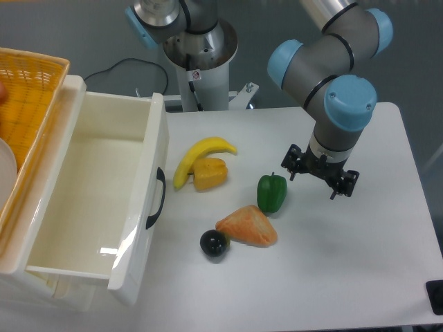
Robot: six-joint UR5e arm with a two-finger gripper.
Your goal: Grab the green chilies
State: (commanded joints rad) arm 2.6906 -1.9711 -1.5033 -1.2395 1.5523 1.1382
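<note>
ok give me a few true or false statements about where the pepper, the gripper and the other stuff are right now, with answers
1. The green chilies lie on the table, clear of the gripper. True.
2. The gripper's fingers are closed on the banana. False: they hold nothing and the banana lies apart to the left.
3. The white drawer stands pulled open. True.
4. The dark ball sits inside the drawer. False: it is on the table beside the orange wedge.
5. The green chilies lie between the gripper and the banana. True.
</note>
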